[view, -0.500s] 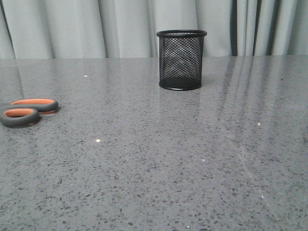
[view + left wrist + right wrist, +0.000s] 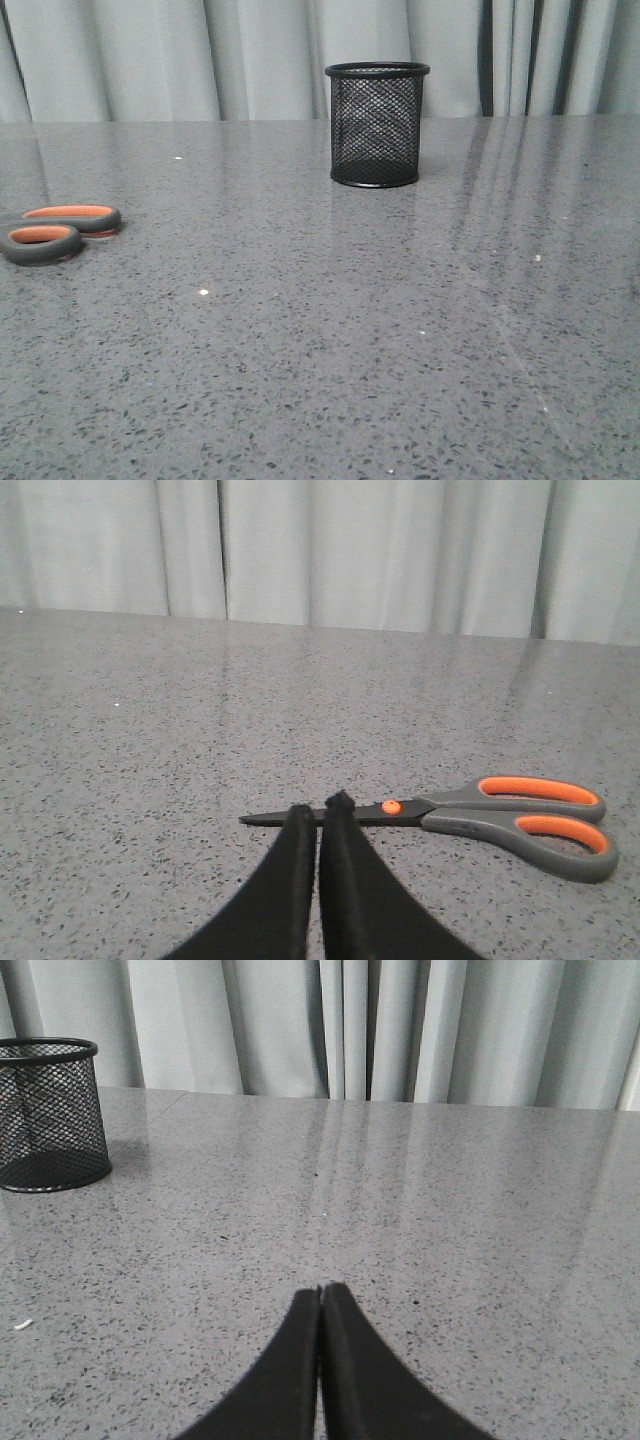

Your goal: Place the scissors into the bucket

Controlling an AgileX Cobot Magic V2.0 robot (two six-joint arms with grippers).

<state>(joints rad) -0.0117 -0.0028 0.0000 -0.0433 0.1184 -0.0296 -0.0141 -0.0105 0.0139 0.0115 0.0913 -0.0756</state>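
Scissors (image 2: 58, 232) lie flat at the counter's (image 2: 320, 340) far left edge in the front view, only the orange-lined handles showing there, well apart from the bucket (image 2: 377, 124), which stands upright near the back, a little right of centre. The left wrist view shows them whole (image 2: 450, 815): blades closed, tips reaching behind the left gripper (image 2: 316, 818), whose fingers are pressed together and hold nothing. The right gripper (image 2: 320, 1290) is likewise closed and empty, over bare counter, with the bucket (image 2: 50, 1115) off to one side.

Risks, as I judge them: thin blades flat on a smooth, hard surface leave little to get under, so a pinch may skid them away or spin them about the pivot. Held by the blades, the heavy handles could swing and slip out. The bucket is light and narrow-mouthed; since the scissors are longer than it is tall, a tilted or off-centre entry could catch the rim and tip it over. The left gripper must also open first, or it will simply push them.

Against the earlier front view, nothing differs: scissors and bucket sit in the same places.
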